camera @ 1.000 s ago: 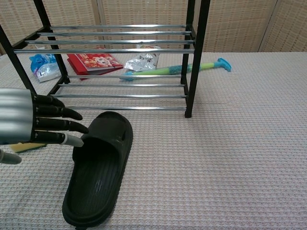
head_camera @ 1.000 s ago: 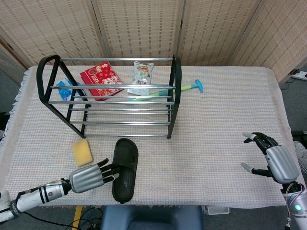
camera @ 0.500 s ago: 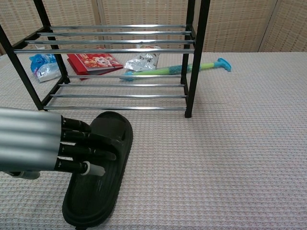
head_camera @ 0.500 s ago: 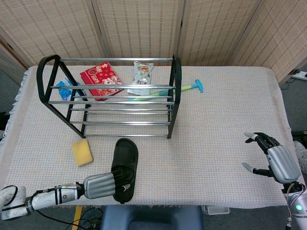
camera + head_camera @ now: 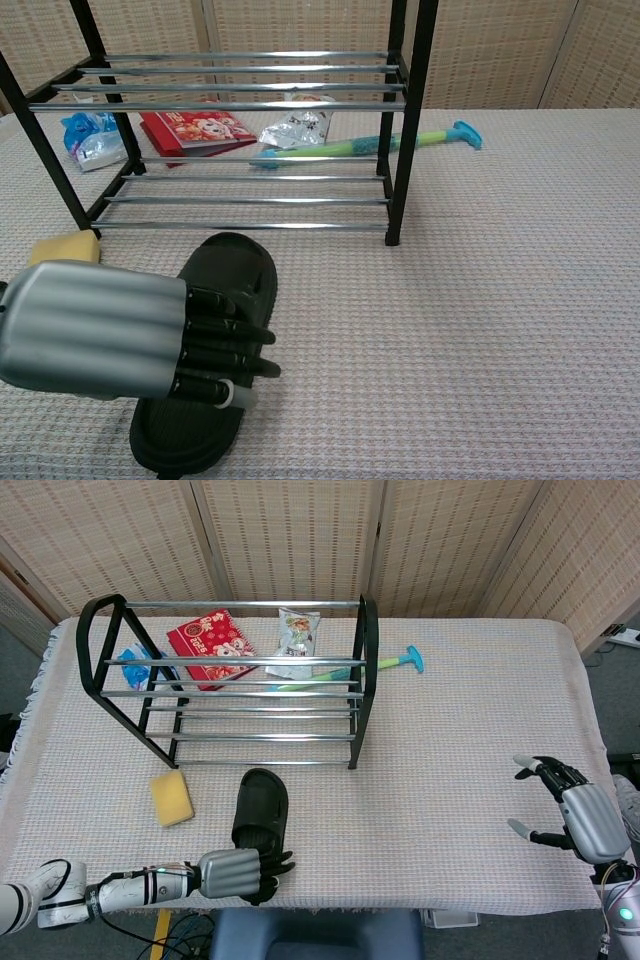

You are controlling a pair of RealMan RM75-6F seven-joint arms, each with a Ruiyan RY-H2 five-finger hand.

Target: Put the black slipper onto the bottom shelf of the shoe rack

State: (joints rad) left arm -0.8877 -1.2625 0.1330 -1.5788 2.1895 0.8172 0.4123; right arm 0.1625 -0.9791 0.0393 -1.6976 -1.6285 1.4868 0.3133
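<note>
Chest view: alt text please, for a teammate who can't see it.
The left hand lies across the heel half of the black slipper on the table, before the shoe rack, whose bottom shelf is bare.

A yellow sponge (image 5: 172, 798) lies on the cloth-covered counter (image 5: 470, 740). Farther back lie a red printed packet (image 5: 209, 646), a blue-and-white wrapper (image 5: 133, 667) just beside it, and a pale snack bag (image 5: 296, 641). A green stick with a blue T-shaped end (image 5: 385, 664) stretches out to the right. Woven folding screens (image 5: 300, 540) stand behind the counter.
</note>
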